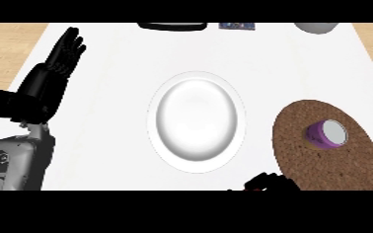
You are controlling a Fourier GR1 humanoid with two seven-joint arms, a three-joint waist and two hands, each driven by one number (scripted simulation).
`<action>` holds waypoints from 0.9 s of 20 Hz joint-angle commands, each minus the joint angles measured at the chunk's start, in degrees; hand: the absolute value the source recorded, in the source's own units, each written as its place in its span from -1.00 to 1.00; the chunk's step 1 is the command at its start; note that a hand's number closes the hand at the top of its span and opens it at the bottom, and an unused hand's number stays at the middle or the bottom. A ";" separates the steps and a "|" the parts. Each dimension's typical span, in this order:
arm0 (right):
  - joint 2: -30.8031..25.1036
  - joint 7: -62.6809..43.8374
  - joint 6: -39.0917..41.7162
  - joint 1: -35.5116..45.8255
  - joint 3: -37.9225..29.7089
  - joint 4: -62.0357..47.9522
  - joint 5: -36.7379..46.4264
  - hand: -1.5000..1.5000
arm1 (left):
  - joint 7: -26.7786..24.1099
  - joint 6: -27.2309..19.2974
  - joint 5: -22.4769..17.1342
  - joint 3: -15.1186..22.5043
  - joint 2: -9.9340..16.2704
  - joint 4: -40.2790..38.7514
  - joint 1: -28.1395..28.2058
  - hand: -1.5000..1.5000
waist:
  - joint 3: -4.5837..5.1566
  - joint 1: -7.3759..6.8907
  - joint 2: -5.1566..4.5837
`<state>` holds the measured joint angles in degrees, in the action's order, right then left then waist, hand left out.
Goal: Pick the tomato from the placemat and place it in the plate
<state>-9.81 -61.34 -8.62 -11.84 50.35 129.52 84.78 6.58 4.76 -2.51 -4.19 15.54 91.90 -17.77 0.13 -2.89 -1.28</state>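
A white plate [195, 121] lies at the middle of the white counter [109, 103], with nothing in it. To its right, near the counter's right edge, lies a round brown cork placemat [306, 148], and on it a purple cup [326, 135] stands upright, its pale round top facing up. The tomato does not show plainly anywhere. The right hand [266, 182] shows only partly at the near edge, just left of the placemat's near end; its dark fingers look curled, with a hint of red under them, but I cannot tell what they hold. The left hand [64, 54] rests open at the left edge, fingers straight and pointing far, holding nothing. At the far edge sit a dark flat object [172, 26], a small patterned item [237, 26] and a grey bowl [316, 27].
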 commanded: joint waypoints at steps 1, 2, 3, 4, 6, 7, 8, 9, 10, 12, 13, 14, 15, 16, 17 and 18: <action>9.32 -7.16 -2.34 8.72 -7.11 -12.59 -2.07 1.00 | -0.80 -0.31 0.18 -0.01 -0.54 -0.97 -0.59 0.00 | -0.02 -0.33 -0.28; 9.33 -6.18 -1.19 10.38 -9.35 -13.50 -2.78 1.00 | 1.33 -0.59 0.25 1.17 -1.23 0.11 -1.70 0.00 | -0.06 -0.89 -0.40; 9.35 -7.39 -0.07 11.37 -8.95 -14.99 -3.07 1.00 | 0.18 0.96 -0.73 -0.48 0.60 -0.33 -0.62 0.00 | 0.04 -1.21 -0.18; 9.40 -6.91 -1.41 13.39 -11.63 -16.99 -4.48 1.00 | 0.42 0.28 -0.44 0.77 -0.99 -0.53 -1.44 0.00 | -0.03 -0.94 -0.35; 9.55 -8.21 -3.85 18.70 -12.51 -24.74 -6.82 1.00 | 0.06 -0.09 0.47 0.45 -0.41 -1.19 -1.80 0.00 | -0.09 -0.86 -0.09; 9.60 -7.16 -3.80 21.67 -14.26 -28.58 -9.11 1.00 | 1.01 -0.43 0.68 1.42 -1.25 -0.79 -2.54 0.00 | -0.14 -1.08 -0.15; 9.64 -7.28 -0.77 25.06 -16.91 -30.27 -12.07 1.00 | 1.33 -0.49 0.55 0.58 -0.69 -1.73 -3.13 0.00 | -0.12 -1.02 -0.17; 9.68 -6.04 -5.73 25.78 -17.73 -35.64 -13.60 1.00 | 0.16 0.88 -0.55 -0.39 0.14 -2.37 -2.05 0.00 | -0.16 -1.27 -0.21; 9.70 -8.52 -8.52 28.13 -19.22 -35.62 -14.47 1.00 | -0.63 0.36 0.04 -0.58 0.12 -2.85 -2.17 0.00 | -0.17 -1.16 -0.16; 9.74 -8.49 -13.69 29.54 -21.24 -40.37 -17.24 -1.00 | -0.31 0.49 0.13 0.81 -0.93 -1.64 -1.35 0.00 | -0.24 -1.38 -0.04; 9.75 -8.46 -13.10 32.63 -22.86 -43.31 -19.06 -1.00 | 2.11 0.43 -0.09 0.86 -0.47 -0.45 -3.01 0.00 | -0.27 -1.43 0.15; 9.76 -8.15 -15.80 34.31 -21.95 -46.03 -20.74 -1.00 | -0.53 0.38 0.56 0.72 -0.75 -2.67 -2.31 0.00 | -0.23 -1.57 -0.16; 9.77 -7.65 -18.47 34.63 -21.55 -48.64 -22.33 -1.00 | 0.47 0.75 -0.69 0.29 -0.93 -2.49 -2.52 0.00 | -0.25 -1.60 -0.04; 9.77 -6.44 -18.20 38.60 -22.56 -49.95 -25.97 -1.00 | 0.78 0.68 -0.84 -0.08 -0.66 -2.54 -3.76 0.00 | -0.26 -1.83 -0.04; 9.78 -4.20 -20.38 40.10 -23.78 -53.00 -27.44 -1.00 | -0.60 0.90 0.36 0.91 -0.68 -2.15 -1.97 0.00 | -0.25 -1.68 0.06; 9.78 -1.83 -24.32 40.06 -24.00 -54.94 -28.54 -1.00 | -0.75 0.37 0.34 0.99 -1.49 -2.92 -2.21 0.00 | -0.28 -1.60 -0.09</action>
<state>-0.61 -60.33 -21.66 22.54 28.16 83.07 62.26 6.69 5.31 -2.55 -3.60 14.72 89.70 -20.22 -0.11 -4.41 -1.32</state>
